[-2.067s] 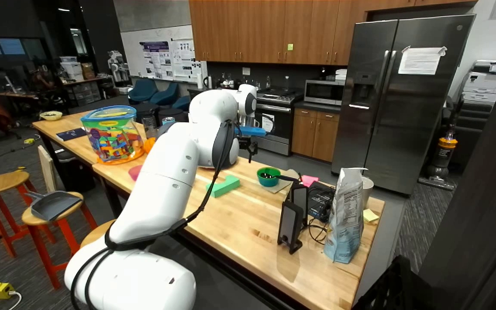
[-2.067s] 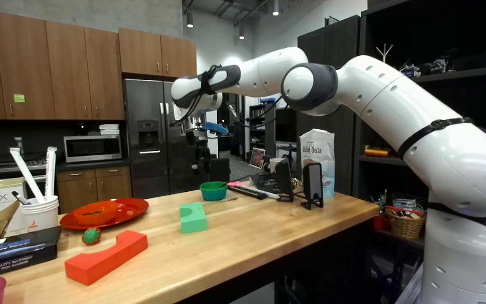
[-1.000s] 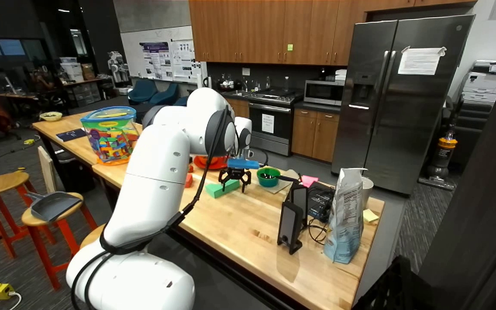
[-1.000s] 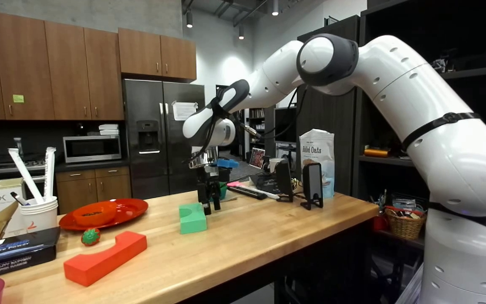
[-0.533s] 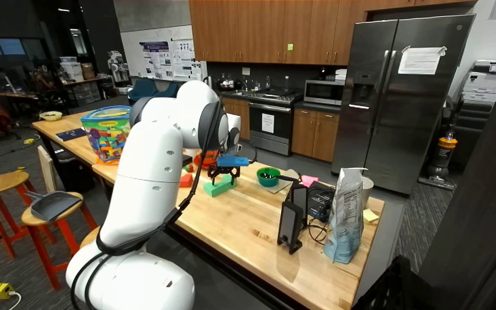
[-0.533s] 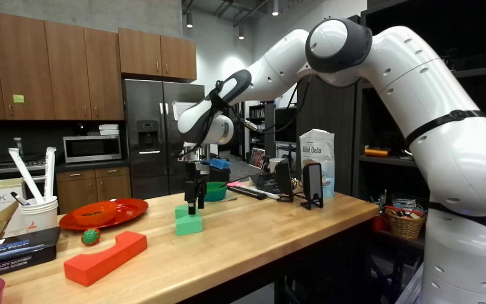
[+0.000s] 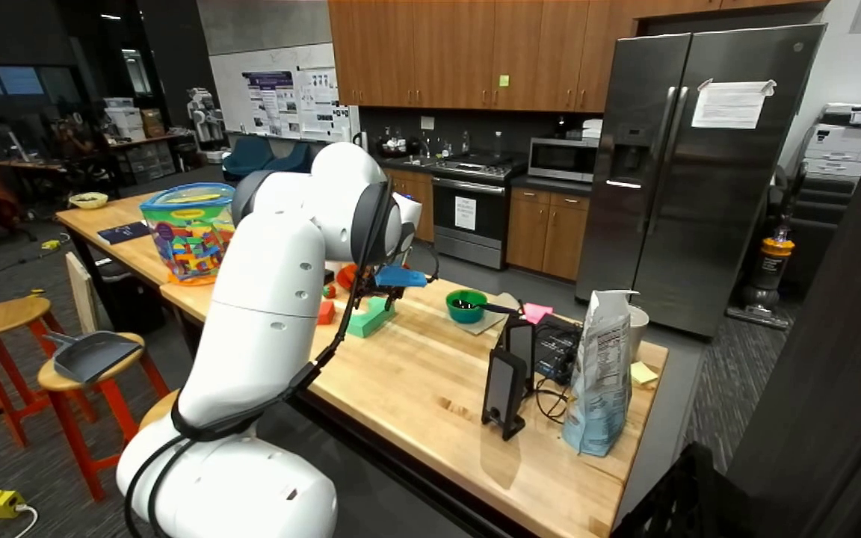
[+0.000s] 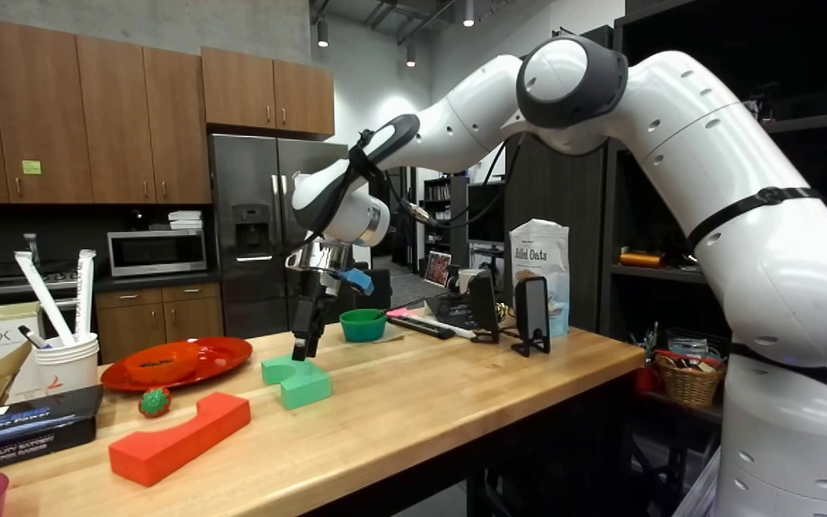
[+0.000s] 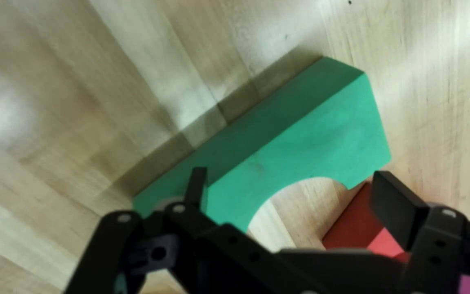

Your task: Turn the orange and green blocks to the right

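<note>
The green block (image 8: 306,380), an arch-shaped piece with a rounded notch, lies flat on the wooden table. In the wrist view the green block (image 9: 308,143) runs diagonally, its notch toward the gripper's base. My gripper (image 9: 296,194) is open, fingers spread wide. One finger (image 9: 196,185) overlaps the block's lower end; whether it touches is unclear. In an exterior view the tilted gripper (image 8: 304,348) is low over the block. The orange block (image 8: 184,438), orange-red and also notched, lies nearer that camera; in the wrist view part of the orange block (image 9: 351,224) shows beside the far finger.
A red plate (image 8: 230,352) with an orange bowl (image 8: 162,366) stands near a strawberry-like toy (image 8: 155,402). Beyond the gripper are a green bowl (image 8: 363,327), black speakers (image 8: 533,309) and an oats bag (image 8: 557,280). A black box (image 8: 33,424) lies at the table's side.
My gripper has come down from high above the table to the green block and tilted. The green block has turned and shifted toward the orange block's side. The orange block has stayed put.
</note>
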You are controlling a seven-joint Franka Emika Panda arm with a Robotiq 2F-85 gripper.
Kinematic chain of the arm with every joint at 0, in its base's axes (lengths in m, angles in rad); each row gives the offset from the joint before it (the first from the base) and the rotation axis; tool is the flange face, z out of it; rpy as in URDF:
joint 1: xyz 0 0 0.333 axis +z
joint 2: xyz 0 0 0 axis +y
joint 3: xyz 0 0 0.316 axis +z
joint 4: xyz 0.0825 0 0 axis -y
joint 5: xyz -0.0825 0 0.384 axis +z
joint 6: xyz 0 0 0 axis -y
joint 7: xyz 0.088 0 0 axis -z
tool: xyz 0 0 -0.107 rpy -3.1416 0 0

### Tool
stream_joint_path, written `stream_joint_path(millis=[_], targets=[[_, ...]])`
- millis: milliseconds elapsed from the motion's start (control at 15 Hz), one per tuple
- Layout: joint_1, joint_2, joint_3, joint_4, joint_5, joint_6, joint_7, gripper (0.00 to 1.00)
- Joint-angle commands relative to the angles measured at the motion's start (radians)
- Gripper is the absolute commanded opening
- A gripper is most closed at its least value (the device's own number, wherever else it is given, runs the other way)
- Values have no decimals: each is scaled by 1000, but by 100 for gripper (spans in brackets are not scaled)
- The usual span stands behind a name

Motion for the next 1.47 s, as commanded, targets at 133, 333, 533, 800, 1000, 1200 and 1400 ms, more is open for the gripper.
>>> stream_joint_path(millis=[133,333,533,800,1000,1200,1400], targets=[[-67,76,51,144,182,-195,-158,100],[-36,61,9,158,147,-181,-169,100],[-24,59,-4,151,116,-168,-155,100],[-3,55,-20,164,70,-168,-153,100],[0,79,-3,207,71,-189,-192,100],[21,98,23,245,62,-200,-269,100],[35,129,55,300,73,-242,-378,100]])
